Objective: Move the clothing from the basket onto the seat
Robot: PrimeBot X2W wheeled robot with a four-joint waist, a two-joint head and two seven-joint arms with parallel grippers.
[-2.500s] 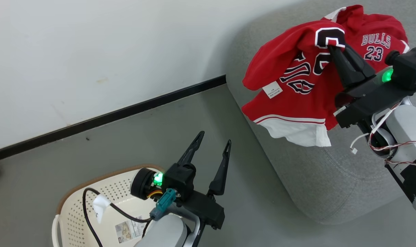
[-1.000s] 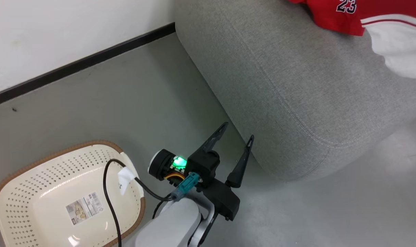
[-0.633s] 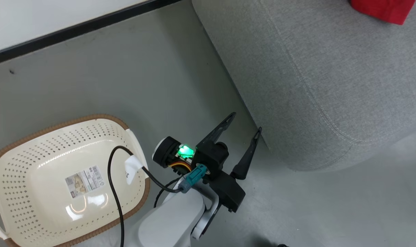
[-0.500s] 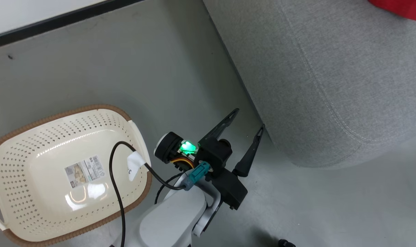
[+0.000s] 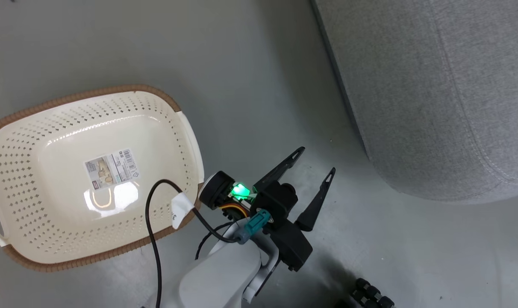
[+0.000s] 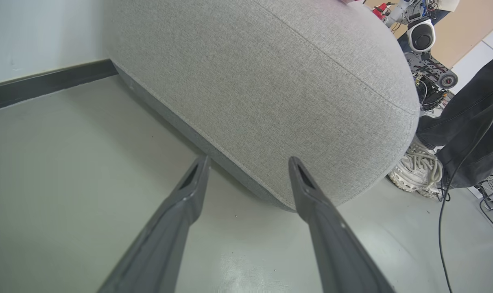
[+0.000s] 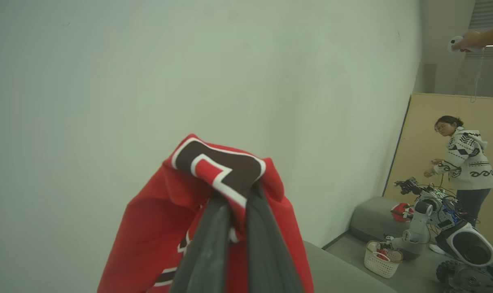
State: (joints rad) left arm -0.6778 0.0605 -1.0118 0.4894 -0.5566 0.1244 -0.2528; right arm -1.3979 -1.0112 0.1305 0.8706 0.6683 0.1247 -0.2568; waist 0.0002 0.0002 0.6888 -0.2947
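One red black-lettered jersey (image 7: 149, 228) is clamped in the right tool (image 7: 237, 193) for carrying; the left tool (image 5: 317, 160), lower centre, is spread empty.

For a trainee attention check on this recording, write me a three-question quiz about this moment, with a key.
1. True or false: the basket stands on the floor, apart from the seat.
2. Fill in: the left gripper has its jaws ____ (open or shut).
3. What grips the clothing? A) left gripper B) right gripper C) neither

Key: 1 true; 2 open; 3 B
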